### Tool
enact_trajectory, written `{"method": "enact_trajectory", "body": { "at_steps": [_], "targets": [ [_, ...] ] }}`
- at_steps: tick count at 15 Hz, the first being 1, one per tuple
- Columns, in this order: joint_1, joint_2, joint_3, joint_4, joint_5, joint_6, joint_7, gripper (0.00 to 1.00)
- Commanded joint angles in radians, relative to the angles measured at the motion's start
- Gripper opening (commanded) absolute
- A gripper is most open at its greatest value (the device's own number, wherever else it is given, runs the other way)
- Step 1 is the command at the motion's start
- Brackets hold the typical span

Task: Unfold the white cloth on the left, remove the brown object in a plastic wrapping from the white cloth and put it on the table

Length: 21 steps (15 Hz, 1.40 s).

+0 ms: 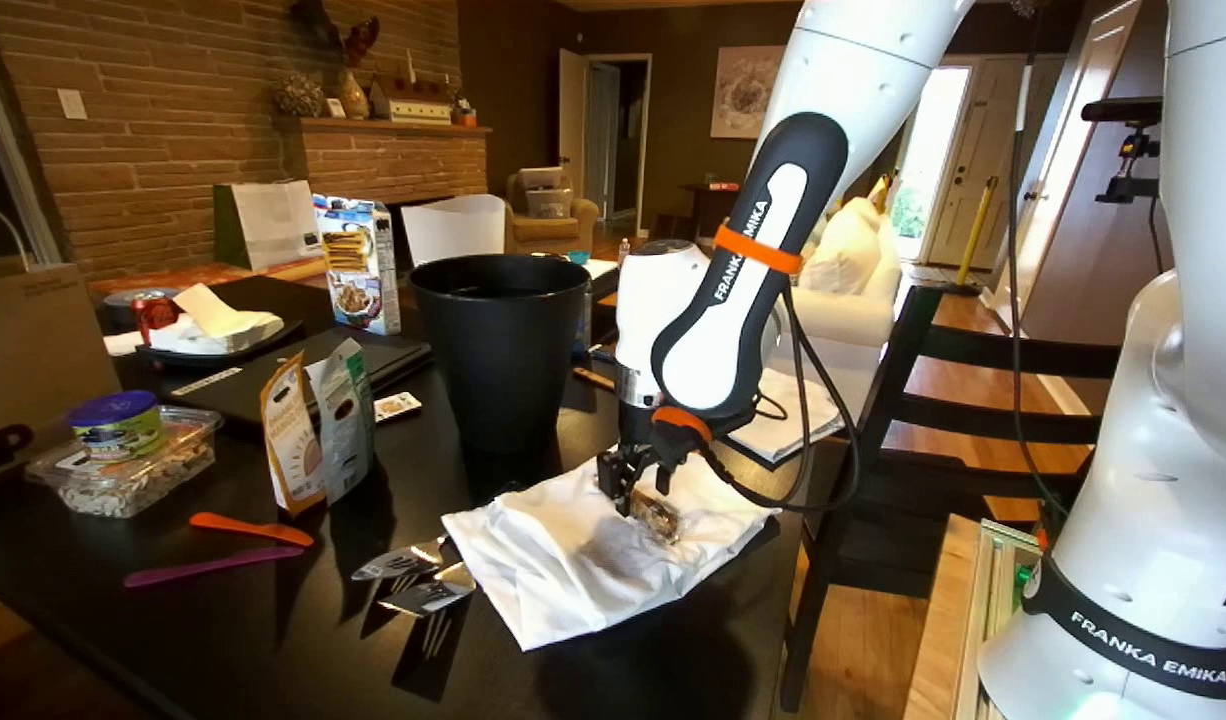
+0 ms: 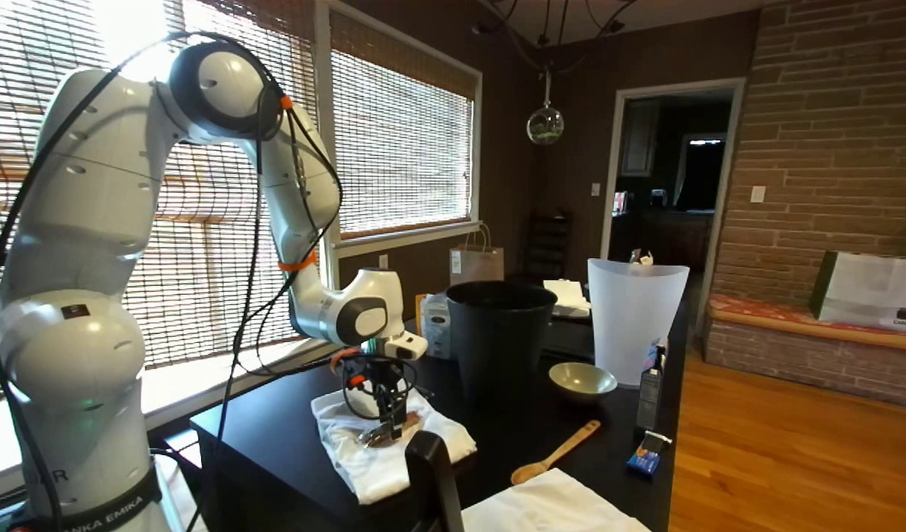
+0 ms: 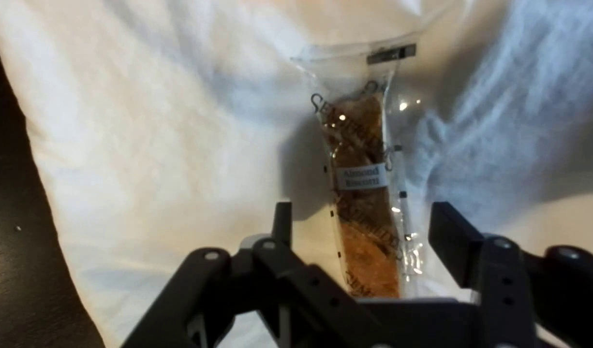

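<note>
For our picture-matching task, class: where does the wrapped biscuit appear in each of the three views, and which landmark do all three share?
In an exterior view: the wrapped biscuit is just right of centre, in the lower half.
In an exterior view: the wrapped biscuit is left of centre, low down.
Wrist view: the wrapped biscuit is right of centre, lengthwise up the picture.
Shared landmark: the white cloth beneath it.

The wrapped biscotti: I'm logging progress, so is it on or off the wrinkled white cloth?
On: the wrist view shows the wrapped biscotti lying on the white cloth, fabric along both sides, tool open.
</note>
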<state>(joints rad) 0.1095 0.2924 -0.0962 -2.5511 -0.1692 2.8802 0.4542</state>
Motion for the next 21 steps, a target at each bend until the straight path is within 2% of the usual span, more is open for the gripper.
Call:
{"method": "enact_trajectory", "body": {
  "at_steps": [1,5,7,8,11,14,17,21],
  "targets": [
    [0.024,0.029,-0.015,0.020,0.056,0.035,-0.002,0.44],
    [0.028,0.035,-0.017,0.023,0.104,0.058,-0.001,0.16],
    [0.047,0.016,-0.045,0.023,0.101,0.050,0.021,0.06],
    [0.061,0.002,-0.066,0.020,0.090,0.047,0.035,0.10],
    [0.112,-0.035,-0.145,0.018,0.047,0.030,0.085,0.10],
    [0.133,-0.080,-0.209,0.013,-0.003,0.018,0.094,0.10],
    [0.117,-0.116,-0.260,0.016,-0.081,-0.003,0.089,0.10],
    [0.085,-0.150,-0.332,0.024,-0.266,-0.071,0.115,0.10]
  ]
}}
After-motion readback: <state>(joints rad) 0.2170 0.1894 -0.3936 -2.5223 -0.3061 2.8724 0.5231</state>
